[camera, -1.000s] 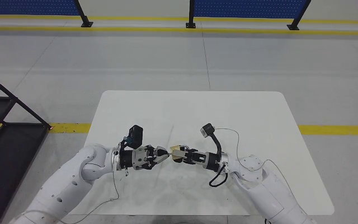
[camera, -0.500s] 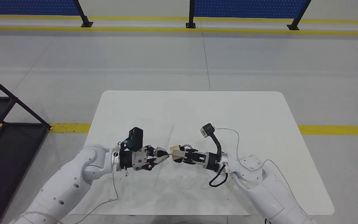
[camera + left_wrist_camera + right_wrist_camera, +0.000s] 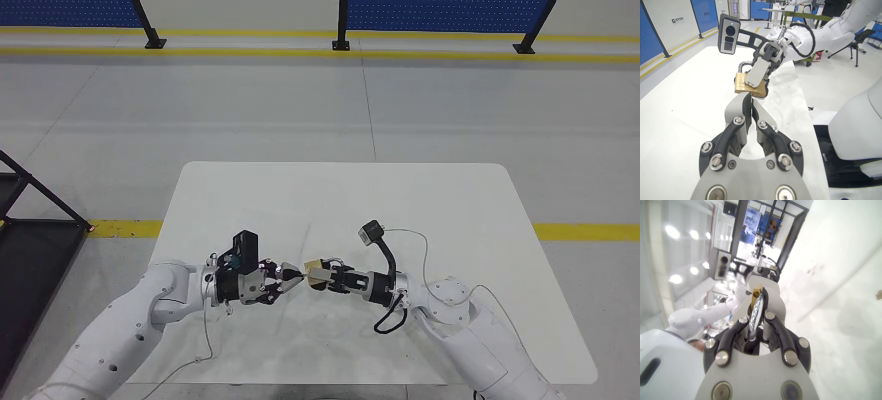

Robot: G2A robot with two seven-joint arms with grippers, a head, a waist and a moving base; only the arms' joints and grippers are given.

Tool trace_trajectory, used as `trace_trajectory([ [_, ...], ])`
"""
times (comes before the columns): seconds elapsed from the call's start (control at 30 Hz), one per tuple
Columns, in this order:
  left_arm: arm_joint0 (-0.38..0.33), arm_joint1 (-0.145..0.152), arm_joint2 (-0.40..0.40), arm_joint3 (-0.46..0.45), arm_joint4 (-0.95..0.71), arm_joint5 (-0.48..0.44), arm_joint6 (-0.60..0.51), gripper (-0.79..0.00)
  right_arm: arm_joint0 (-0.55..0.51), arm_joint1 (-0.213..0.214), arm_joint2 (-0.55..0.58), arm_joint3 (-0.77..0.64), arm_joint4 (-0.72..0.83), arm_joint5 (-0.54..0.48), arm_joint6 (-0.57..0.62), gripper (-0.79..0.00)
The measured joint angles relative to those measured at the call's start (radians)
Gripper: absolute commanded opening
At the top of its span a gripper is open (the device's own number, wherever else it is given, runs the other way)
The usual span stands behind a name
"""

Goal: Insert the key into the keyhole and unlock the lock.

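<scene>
Seen from above, the two arms meet over the white worktop (image 3: 450, 200), about midway between its near and far edges and a little left of its middle. The right gripper (image 3: 322, 275) holds a brass padlock with a silver shackle (image 3: 314, 269) clear of the surface. The left gripper (image 3: 288, 279) faces it, tip to tip.

At the left wrist, the left fingers (image 3: 734, 108) are pressed almost together, their tips touching the padlock's underside. The key is hidden between the pads (only a thin dark slit shows), so whether it has entered the keyhole cannot be told. The right fingers (image 3: 755, 75) clamp the brass body across its flat faces.

At the right wrist, the right fingers are closed on the padlock (image 3: 755, 293), with the shackle (image 3: 754, 311) running back toward the palm.

Insertion looks to be the step in hand. It calls for blade and keyhole on one line, a gentle push against a firm right arm, and a turn only once the key is fully seated.
</scene>
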State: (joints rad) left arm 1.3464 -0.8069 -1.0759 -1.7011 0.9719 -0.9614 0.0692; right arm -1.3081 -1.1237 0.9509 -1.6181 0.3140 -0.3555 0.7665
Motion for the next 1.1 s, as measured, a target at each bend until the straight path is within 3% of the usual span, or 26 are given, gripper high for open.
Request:
trace_trajectory([
  [1.03,0.070,-0.015,-0.054,-0.058,0.176,0.058,0.092,-0.785,0.000,0.000,0.000,0.000,0.000,0.000,0.000,-0.785],
  [1.07,0.071,-0.015,-0.054,-0.058,0.179,0.058,0.094,-0.702,0.000,0.000,0.000,0.000,0.000,0.000,0.000,-0.785],
  [1.1,0.072,-0.016,-0.055,-0.056,0.180,0.058,0.094,-0.339,0.000,0.000,0.000,0.000,0.000,0.000,0.000,-0.785],
])
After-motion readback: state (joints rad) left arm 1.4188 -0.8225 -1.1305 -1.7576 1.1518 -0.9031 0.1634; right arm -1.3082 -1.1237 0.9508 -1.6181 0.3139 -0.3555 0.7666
